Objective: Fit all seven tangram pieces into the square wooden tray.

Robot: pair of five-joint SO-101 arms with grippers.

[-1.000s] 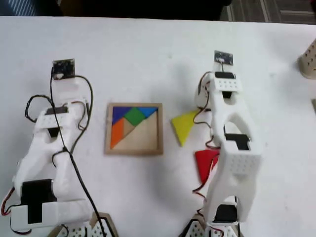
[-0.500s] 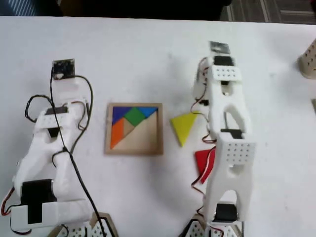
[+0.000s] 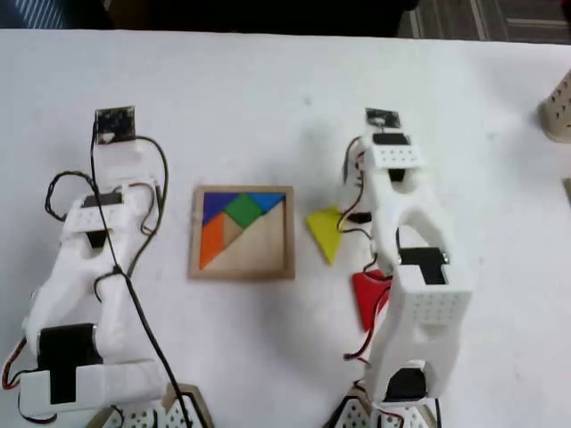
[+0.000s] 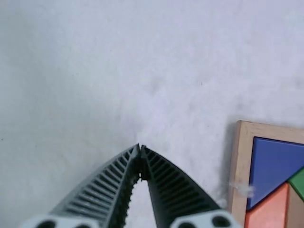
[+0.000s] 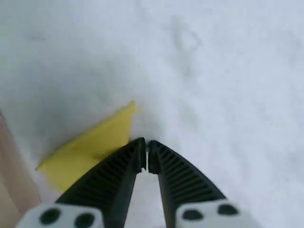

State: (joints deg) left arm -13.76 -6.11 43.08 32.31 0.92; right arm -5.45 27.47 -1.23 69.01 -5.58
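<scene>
Both gripping nothing: right fingers [image 5: 124, 166] sitting pressed together just beside yellow triangle [image 5: 88, 149]; left fingers [image 4: 116, 178] sitting pressed together near wooden tray [image 4: 239, 161] corner.

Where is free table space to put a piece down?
Free: the table beyond the wooden tray, and in front of it between the arms. Crowded: beside the tray, around the yellow triangle, red piece and right gripper.

The tray [image 3: 242, 272] is smooth wood. The table [image 3: 268, 89] looks matt (a bit fuzzy up close). The right arm [image 3: 419, 308] is plastic.
</scene>
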